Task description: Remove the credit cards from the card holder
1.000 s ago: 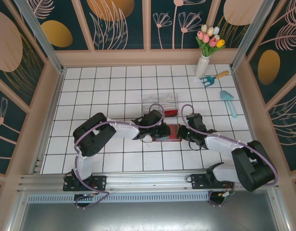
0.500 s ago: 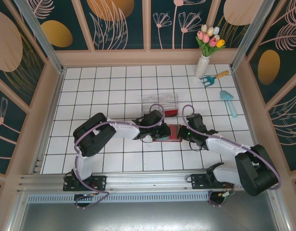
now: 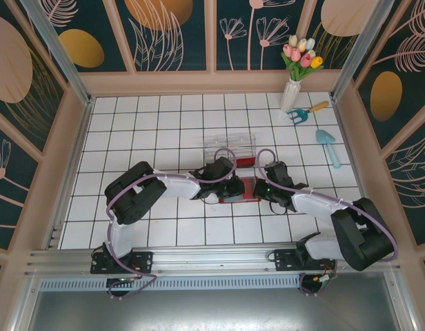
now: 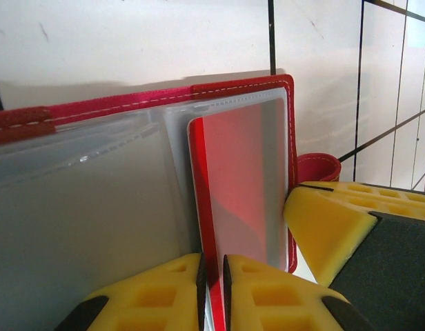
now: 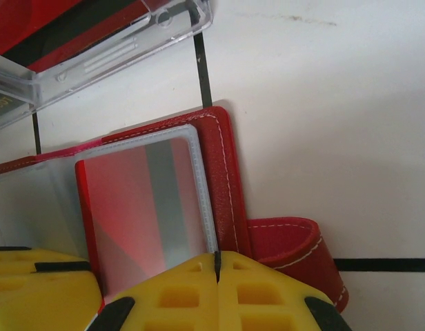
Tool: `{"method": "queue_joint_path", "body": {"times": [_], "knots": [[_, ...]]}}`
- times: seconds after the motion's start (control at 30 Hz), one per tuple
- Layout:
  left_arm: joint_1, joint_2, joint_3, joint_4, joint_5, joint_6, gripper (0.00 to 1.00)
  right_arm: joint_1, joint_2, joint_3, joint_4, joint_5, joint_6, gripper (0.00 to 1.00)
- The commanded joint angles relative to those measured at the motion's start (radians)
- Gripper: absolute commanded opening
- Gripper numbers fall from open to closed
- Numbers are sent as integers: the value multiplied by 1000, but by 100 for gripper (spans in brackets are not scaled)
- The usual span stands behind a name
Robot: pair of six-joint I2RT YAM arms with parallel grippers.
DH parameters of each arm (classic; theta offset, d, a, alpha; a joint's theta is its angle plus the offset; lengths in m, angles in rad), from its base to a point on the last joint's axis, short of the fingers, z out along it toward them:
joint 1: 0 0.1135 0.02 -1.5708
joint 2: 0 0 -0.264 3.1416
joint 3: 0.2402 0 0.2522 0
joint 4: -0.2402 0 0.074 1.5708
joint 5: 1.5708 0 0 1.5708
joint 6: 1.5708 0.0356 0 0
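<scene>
Midway on the white tiled desk [image 3: 164, 124] lies the open red folding card holder [image 3: 244, 190]. The left end effector [image 4: 212, 289], narrowly open, straddles the edge of a red credit card [image 4: 233, 193], probably stiff, light and slick. The right end effector [image 5: 216, 283], fully closed, meets the floppy clear sleeve [image 5: 207, 200].

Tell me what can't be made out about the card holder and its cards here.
- Top external: card holder mostly covered by left gripper and right gripper; cards too small.
- Left wrist: red card has print blurred behind frosted sleeve; bottom cut by frame edge.
- Right wrist: clear plastic box cut off by top edge.
</scene>
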Motion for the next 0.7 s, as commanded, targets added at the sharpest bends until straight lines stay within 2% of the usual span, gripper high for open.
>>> {"method": "queue_joint_path", "body": {"times": [0.0,0.2,0.33,0.5,0.67], "knots": [[-10,4,-14,40,33,0,18,32,34,-3,-12,-55,5,0],[-12,-6,-39,88,42,-22,19,33,28,-4,-12,-57,7,0],[-11,-12,-66,163,62,-45,15,32,27,-9,-10,-55,9,0],[-12,-20,-64,136,49,-38,14,32,21,-12,-11,-50,9,0],[-10,-29,-60,112,42,-27,5,27,25,-16,-12,-42,11,0]]}}
